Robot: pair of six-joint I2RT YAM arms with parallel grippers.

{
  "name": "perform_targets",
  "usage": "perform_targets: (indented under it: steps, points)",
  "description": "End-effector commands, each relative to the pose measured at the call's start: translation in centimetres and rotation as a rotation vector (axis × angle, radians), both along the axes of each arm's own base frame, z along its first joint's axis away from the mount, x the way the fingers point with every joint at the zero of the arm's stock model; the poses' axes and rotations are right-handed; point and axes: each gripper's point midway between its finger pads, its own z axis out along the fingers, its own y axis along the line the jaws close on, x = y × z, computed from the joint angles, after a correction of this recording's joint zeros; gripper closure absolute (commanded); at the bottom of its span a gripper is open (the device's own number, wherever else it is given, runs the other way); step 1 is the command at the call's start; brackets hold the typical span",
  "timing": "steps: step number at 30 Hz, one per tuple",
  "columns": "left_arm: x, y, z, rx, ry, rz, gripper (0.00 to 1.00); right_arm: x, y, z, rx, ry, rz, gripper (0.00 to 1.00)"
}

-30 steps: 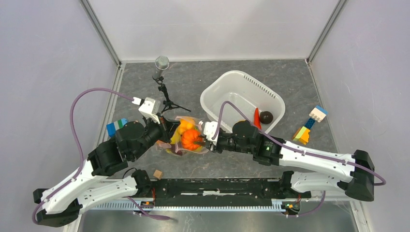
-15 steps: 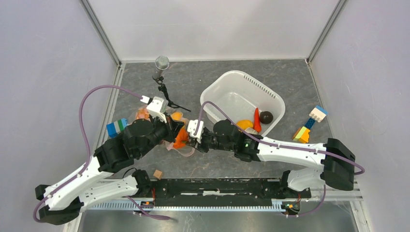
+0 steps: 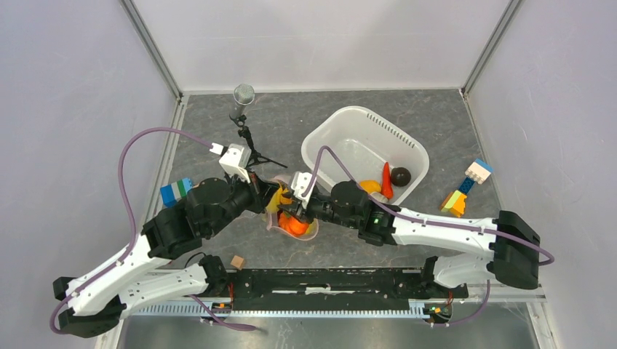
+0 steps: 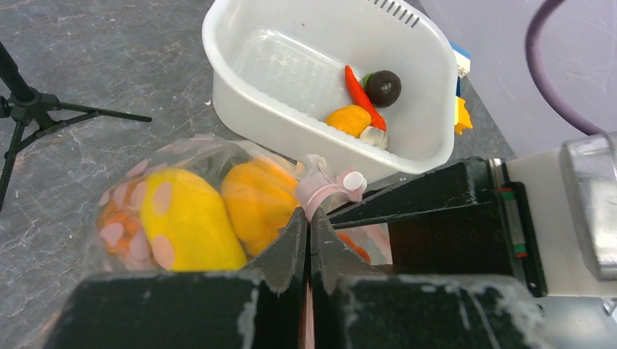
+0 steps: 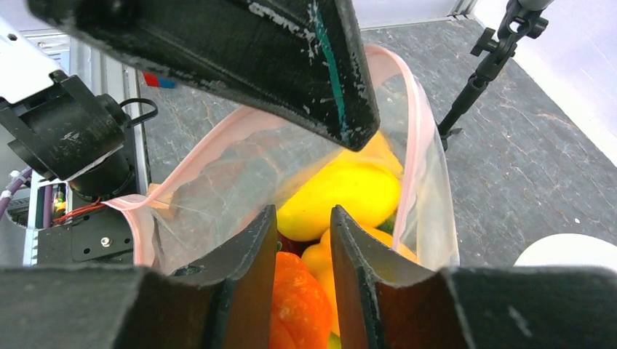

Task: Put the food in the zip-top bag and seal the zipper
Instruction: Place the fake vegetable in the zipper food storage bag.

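Note:
The clear pink-dotted zip-top bag [image 4: 174, 156] hangs between my two grippers [image 3: 309, 231]. My left gripper [image 4: 308, 218] is shut on its pink zipper strip [image 4: 324, 193] and holds the mouth up; it also shows in the top view [image 3: 268, 200]. Inside lie a yellow piece [image 4: 185, 225] and an orange-yellow piece [image 4: 258, 200]. My right gripper [image 5: 304, 218] points into the open mouth, its fingers apart above an orange ribbed piece [image 5: 305, 291] [image 3: 293, 224]. The zipper [image 5: 411, 123] gapes wide around it. A yellow piece [image 5: 342, 193] lies deeper in.
The white tub [image 3: 327, 138] behind the bag holds a red carrot [image 4: 358, 87], a dark maroon ball [image 4: 383, 87] and an orange piece [image 4: 349, 118]. A microphone tripod [image 3: 244, 98] stands behind. Block stacks lie left [image 3: 174, 192] and right [image 3: 466, 187]. A wooden cube [image 3: 236, 261] sits near the front.
My left gripper moved slightly right; my right gripper swung left, then came partly back right. The orange ribbed piece now sits lower, inside the bag mouth. The right arm uncovered an orange piece in the tub.

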Motion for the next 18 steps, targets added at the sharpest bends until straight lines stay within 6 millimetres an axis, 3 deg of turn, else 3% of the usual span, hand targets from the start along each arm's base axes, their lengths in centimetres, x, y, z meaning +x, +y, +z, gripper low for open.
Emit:
perform_targets:
  steps: [1, 6, 9, 11, 14, 18]
  points:
    - [0.5, 0.0, 5.2, -0.197, -0.037, 0.058, 0.94, -1.3, -1.2, 5.2, 0.095, -0.045, 0.039, 0.61]
    - [0.7, 0.2, 5.8, -0.206, -0.043, 0.079, 0.94, -3.9, -3.3, 10.3, 0.187, -0.102, 0.138, 0.53]
    - [0.9, 0.2, 5.4, -0.195, -0.039, 0.086, 0.94, -4.4, -4.9, 11.7, 0.215, -0.100, 0.129, 0.48]
    - [0.9, 0.1, 5.3, -0.193, -0.035, 0.084, 0.94, -3.6, -6.2, 11.2, 0.212, -0.084, 0.053, 0.47]
    - [0.8, -0.2, 5.2, -0.195, -0.033, 0.074, 0.94, -1.2, -8.7, 8.3, 0.157, -0.013, -0.142, 0.47]
    - [0.8, -0.3, 5.2, -0.193, -0.035, 0.068, 0.94, -1.0, -9.8, 5.0, 0.107, 0.100, -0.208, 0.39]
